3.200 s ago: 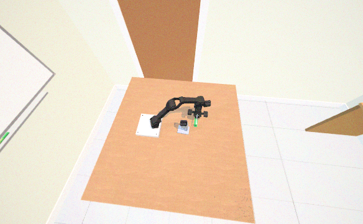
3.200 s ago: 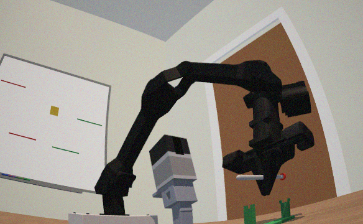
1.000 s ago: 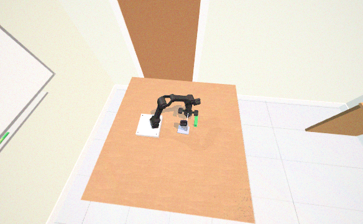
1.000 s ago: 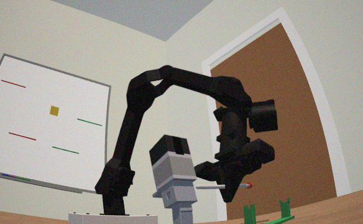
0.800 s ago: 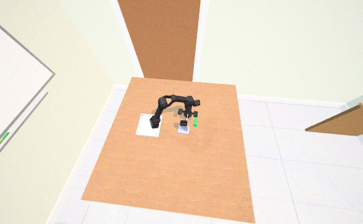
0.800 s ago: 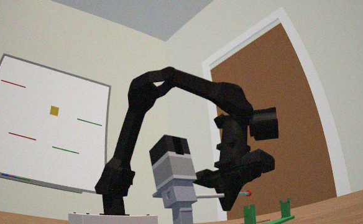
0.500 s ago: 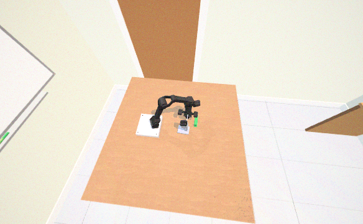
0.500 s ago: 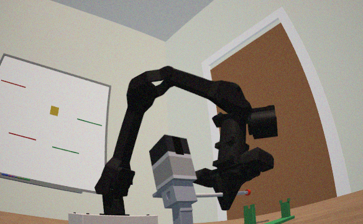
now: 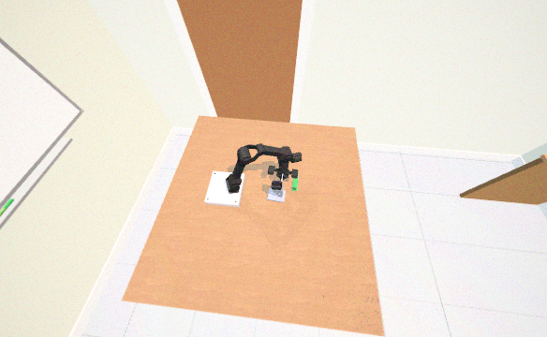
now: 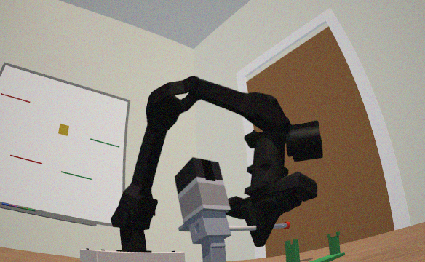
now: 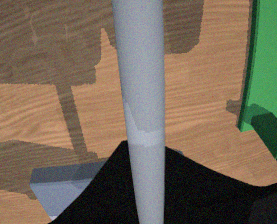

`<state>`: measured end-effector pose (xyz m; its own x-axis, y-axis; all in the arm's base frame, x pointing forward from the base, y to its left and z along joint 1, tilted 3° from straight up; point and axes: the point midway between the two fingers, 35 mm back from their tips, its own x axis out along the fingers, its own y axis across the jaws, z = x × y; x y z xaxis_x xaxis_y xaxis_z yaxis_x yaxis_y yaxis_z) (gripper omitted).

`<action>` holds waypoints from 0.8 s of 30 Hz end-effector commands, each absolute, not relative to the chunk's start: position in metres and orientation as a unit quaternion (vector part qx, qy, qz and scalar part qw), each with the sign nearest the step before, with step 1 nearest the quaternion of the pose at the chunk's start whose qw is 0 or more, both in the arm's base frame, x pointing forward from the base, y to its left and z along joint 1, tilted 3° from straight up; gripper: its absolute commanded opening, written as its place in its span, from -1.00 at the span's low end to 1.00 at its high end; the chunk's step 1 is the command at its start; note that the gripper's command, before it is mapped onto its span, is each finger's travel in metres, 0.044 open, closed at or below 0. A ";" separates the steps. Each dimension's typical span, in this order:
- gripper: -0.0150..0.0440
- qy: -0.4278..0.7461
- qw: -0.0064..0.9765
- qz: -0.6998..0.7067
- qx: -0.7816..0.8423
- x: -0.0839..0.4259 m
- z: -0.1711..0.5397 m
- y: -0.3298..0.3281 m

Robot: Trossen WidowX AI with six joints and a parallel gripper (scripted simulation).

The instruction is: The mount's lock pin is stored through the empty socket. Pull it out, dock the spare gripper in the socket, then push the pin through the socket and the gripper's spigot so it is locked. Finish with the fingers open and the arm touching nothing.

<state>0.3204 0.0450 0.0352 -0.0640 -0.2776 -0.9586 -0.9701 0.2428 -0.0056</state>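
Observation:
My gripper (image 9: 283, 176) (image 10: 260, 228) is shut on the lock pin (image 10: 242, 228) (image 11: 143, 75), a light grey rod with a red end, held roughly level. The red end points away from the mount. The other end meets the side of the grey socket (image 10: 212, 225) in the exterior view; whether it is inside the hole cannot be told. The spare gripper (image 9: 276, 185) (image 10: 201, 196), a light grey block with a black top, sits upright on the socket. The mount's base plate (image 9: 276, 197) (image 11: 61, 196) is partly hidden by my fingers in the wrist view.
A green cradle (image 9: 295, 183) (image 10: 292, 250) (image 11: 270, 60) with upright notched posts stands on the wooden table (image 9: 255, 262), beside the mount and close to my gripper. The arm's white base plate (image 9: 217, 189) (image 10: 132, 256) is on the mount's other side.

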 end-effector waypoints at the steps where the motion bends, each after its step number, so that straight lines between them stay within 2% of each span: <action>1: -0.49 0.630 0.473 0.367 -0.495 0.319 0.035 0.042; 24: -0.49 0.631 0.471 0.369 -0.493 0.316 0.036 0.027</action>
<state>0.3160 0.0295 0.0356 -0.0712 -0.2734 -0.9593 -0.9702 0.2425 0.0029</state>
